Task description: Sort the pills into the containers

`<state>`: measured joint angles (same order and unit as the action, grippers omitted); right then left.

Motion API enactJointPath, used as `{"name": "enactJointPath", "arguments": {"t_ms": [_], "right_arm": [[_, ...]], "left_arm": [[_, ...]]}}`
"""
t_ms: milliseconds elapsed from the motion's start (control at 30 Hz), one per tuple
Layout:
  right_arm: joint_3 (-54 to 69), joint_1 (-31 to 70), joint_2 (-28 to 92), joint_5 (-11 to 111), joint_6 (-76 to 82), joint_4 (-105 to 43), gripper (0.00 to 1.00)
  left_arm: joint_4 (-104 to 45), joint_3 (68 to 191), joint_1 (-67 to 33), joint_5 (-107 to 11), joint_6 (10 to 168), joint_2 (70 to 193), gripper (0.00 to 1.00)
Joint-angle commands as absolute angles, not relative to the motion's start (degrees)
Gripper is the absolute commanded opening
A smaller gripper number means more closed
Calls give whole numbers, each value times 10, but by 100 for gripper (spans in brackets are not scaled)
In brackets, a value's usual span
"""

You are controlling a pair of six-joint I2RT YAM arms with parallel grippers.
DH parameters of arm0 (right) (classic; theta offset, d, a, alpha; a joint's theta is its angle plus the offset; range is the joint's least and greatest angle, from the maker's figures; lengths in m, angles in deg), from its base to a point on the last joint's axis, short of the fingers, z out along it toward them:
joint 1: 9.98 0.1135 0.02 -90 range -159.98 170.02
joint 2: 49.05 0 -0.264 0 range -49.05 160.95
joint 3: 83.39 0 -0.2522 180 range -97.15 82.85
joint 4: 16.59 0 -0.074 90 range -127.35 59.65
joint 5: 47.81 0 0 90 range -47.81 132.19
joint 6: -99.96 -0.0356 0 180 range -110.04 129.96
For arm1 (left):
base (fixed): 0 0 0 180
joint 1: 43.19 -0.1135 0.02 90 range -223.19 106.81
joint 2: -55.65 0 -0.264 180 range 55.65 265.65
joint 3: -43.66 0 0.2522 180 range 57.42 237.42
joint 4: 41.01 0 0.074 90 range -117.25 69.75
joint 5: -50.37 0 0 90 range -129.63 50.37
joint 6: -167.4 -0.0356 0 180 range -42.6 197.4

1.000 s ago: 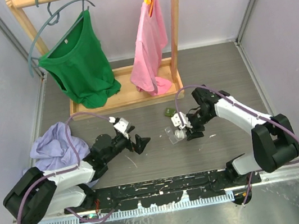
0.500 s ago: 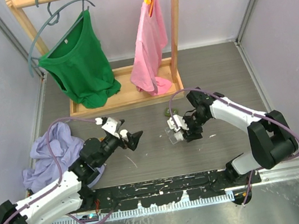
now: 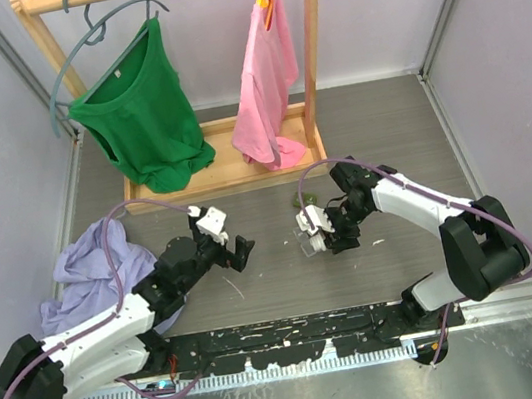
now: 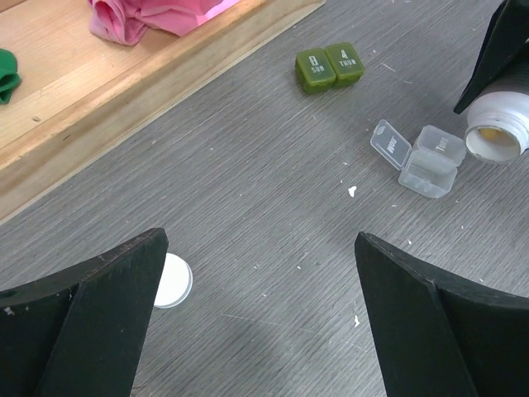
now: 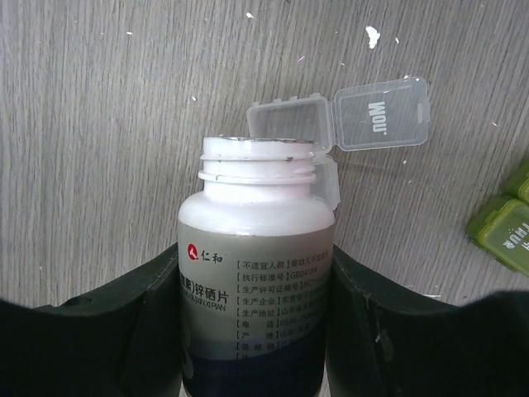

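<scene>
While the bottle is held tipped, step in hand: pouring from the white bottle into the clear pill box. I judge this an early stage, since I see no pill in the open compartment.
Right pincer: clenched round the body of the white bottle. The cap is off and the mouth is lowered right at the clear pill box, covering part of it.
Left pincer: released, jaws wide, grasping nothing, hovering low over the bench to the left of the boxes.
Clear pill box: flat on the bench near the middle, one lid flipped up, the other shut.
Green pill box: both lids shut, lying apart from the clear one, towards the wooden rack base.
Bottle cap: white, flat on the bench, close by one left finger.
Next move calls for: a small, slow increase in tilt so that the pills drop singly into one compartment, with the mouth kept over that compartment.
Then: the green pill box must be opened before it can receive anything.
Risk: the light box may slide if the bottle nudges it.
</scene>
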<state>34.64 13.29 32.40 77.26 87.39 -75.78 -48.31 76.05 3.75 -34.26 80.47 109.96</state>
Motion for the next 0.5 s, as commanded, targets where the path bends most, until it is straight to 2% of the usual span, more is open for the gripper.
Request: {"name": "enactJointPath", "arguments": {"t_ms": [0,467], "right_arm": [[329,138,317,774,865,-752,21],[324,148,319,749,851,-748,21]], "left_arm": [[-497,781,40,-337,794,1085,98],[-479,791,40,-335,789,1090,98]]}}
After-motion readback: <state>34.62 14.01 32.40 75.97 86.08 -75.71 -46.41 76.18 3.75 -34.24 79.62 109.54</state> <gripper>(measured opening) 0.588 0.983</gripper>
